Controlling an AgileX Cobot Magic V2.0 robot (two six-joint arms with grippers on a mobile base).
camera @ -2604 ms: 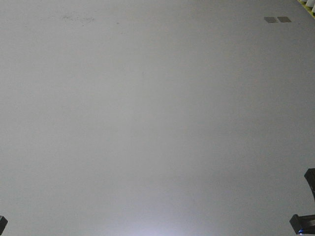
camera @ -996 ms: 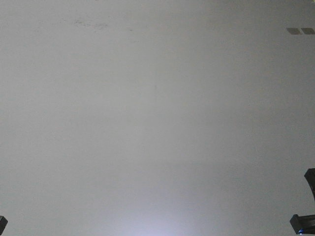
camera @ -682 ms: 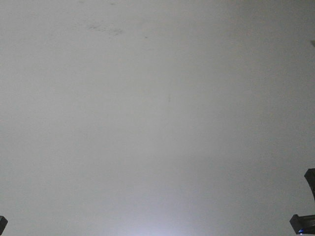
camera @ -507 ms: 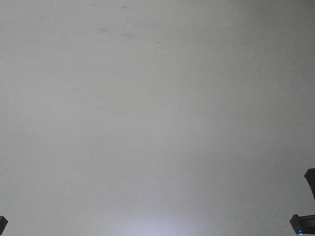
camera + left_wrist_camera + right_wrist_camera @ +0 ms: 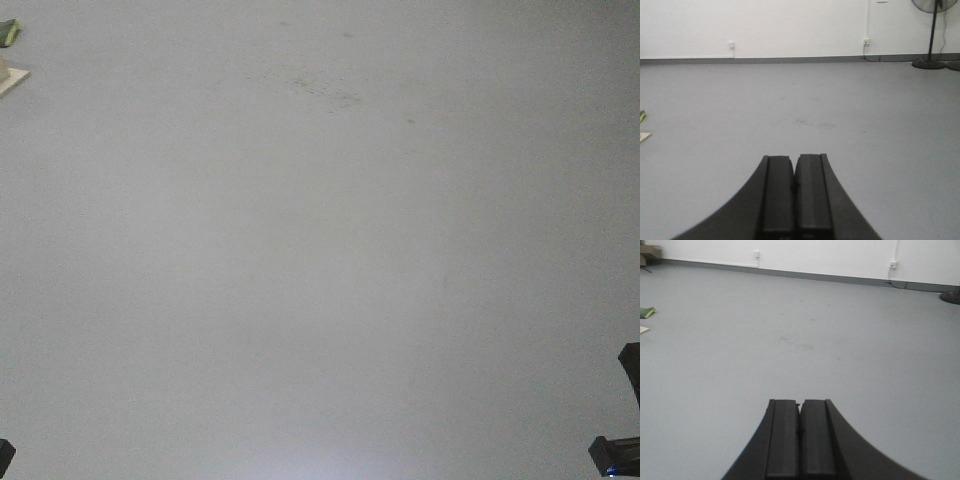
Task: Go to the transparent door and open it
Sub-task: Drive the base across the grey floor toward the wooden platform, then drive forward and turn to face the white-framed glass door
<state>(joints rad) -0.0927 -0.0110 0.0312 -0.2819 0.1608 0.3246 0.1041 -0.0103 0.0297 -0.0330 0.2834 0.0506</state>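
Your left arm's black fingers [image 5: 779, 195] were pressed flat together, pad against pad, with nothing between them. The right arm's black fingers [image 5: 784, 437] were closed the same way, also empty. Both pairs pointed out low over the plain grey floor [image 5: 880, 130], well clear of everything on it.

Just ahead of the fingers, a patch of faint dark scuff marks [image 5: 810, 122] lay on the floor; you could find the same patch in the right wrist view [image 5: 797, 345] and in the front view [image 5: 325, 92]. Off to the left lay a small green object [image 5: 646, 312] and, near it, the corner of a pale flat board [image 5: 643, 330]; too little of either showed to tell what they were.

Farther out, the floor met a white wall [image 5: 790, 25] along a grey skirting strip [image 5: 790, 60]. Two white wall sockets [image 5: 731, 45] sat above the strip, well apart. A black standing fan [image 5: 932, 35] stood on its round base at the far right, near the wall.

In the front view, dark parts of the robot [image 5: 622, 455] cut into the lower corners.

The transparent door showed in none of your views.
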